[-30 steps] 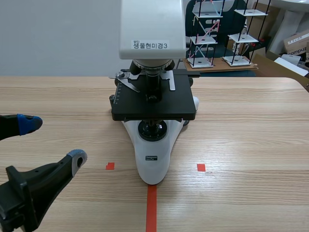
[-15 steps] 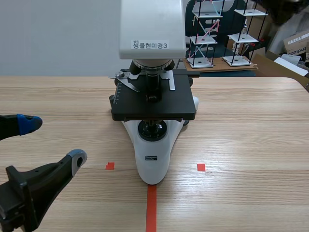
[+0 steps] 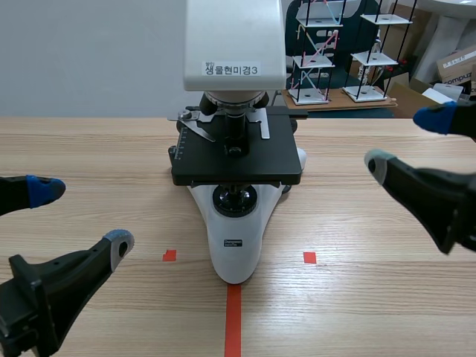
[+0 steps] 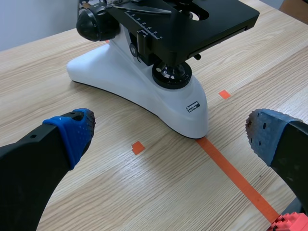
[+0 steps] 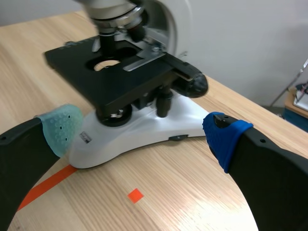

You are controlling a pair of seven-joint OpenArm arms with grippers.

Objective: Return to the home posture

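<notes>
A white microscope with a black stage stands in the middle of the wooden table. My left gripper hovers low on the microscope's left, open, with nothing between its fingers. My right gripper hangs at the microscope's right, also open and holding nothing. From the left wrist, the microscope lies ahead of the left gripper. From the right wrist, the microscope sits ahead of the wide-apart fingers of the right gripper. Neither gripper touches it.
An orange-red tape line runs from the microscope's foot toward the near edge, with small square marks on either side. Wire rack models and cardboard boxes stand behind the table. A small red studded thing shows under the left gripper.
The right arm has come into the scene view from the right, its fingers apart. The left arm and the microscope have not moved.
</notes>
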